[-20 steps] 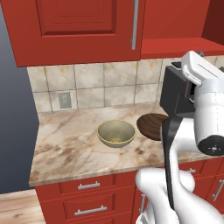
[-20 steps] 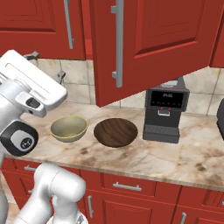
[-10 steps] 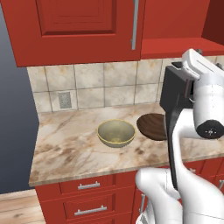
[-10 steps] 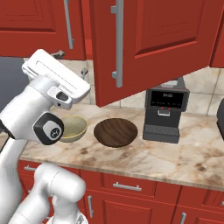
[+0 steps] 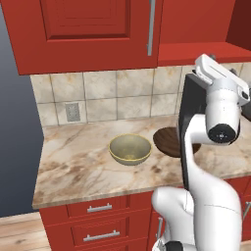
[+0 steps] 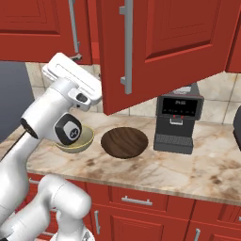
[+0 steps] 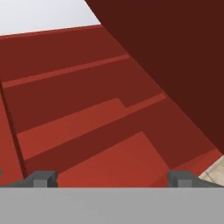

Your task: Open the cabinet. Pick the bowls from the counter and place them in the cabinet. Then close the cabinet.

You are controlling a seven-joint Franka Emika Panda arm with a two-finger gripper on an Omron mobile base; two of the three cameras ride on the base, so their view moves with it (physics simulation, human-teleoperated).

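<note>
— Claw (image 7: 112, 179) status?
— Spread wide and carrying nothing; my hand looks up into the red cabinet (image 6: 155, 42), whose door hangs open.
— Any change since a second ago?
— My arm has swung higher. Both bowls kept their places on the table (image 5: 73, 162): the olive-tan bowl (image 5: 130, 149) just beside the dark brown bowl (image 6: 124, 142).

2 bowls (image 6: 124, 142), 1 coffee machine (image 6: 177, 123), 1 wall outlet (image 5: 72, 112)

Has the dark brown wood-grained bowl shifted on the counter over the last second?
No. The dark brown wood-grained bowl sits just left of the black coffee machine, as before.
</note>
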